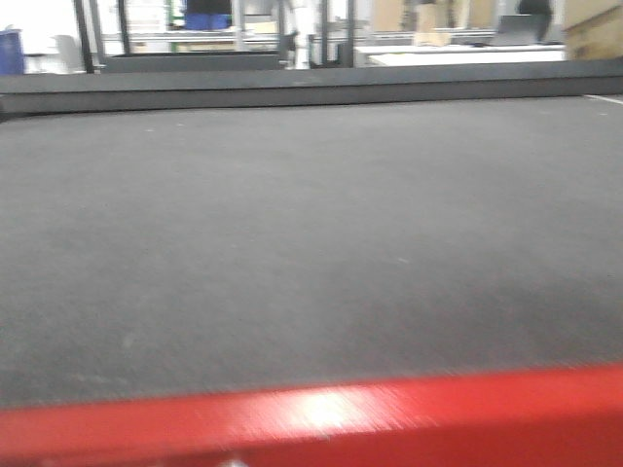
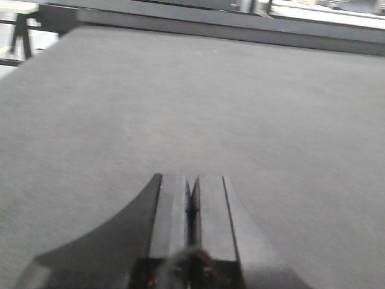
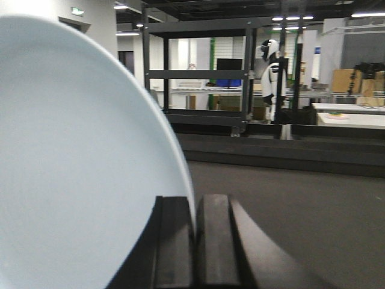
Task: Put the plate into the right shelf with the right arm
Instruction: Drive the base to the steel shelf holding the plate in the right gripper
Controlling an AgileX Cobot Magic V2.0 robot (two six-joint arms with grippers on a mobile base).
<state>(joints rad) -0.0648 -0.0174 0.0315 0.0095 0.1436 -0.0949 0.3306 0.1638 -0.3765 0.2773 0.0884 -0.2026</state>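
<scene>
In the right wrist view my right gripper (image 3: 196, 208) is shut on the rim of the white plate (image 3: 72, 162). The plate stands on edge and fills the left half of that view, held above the grey table. In the left wrist view my left gripper (image 2: 192, 183) is shut and empty, low over the grey table top (image 2: 198, 102). The stainless-steel right shelf with blue bins is out of view. Neither gripper nor the plate shows in the front view.
The front view shows the grey table surface (image 1: 311, 243) with a red front edge (image 1: 321, 413). A dark metal rack (image 3: 198, 72) stands beyond the table's far edge, with white tables (image 3: 355, 117) and a white figure (image 3: 272, 66) behind.
</scene>
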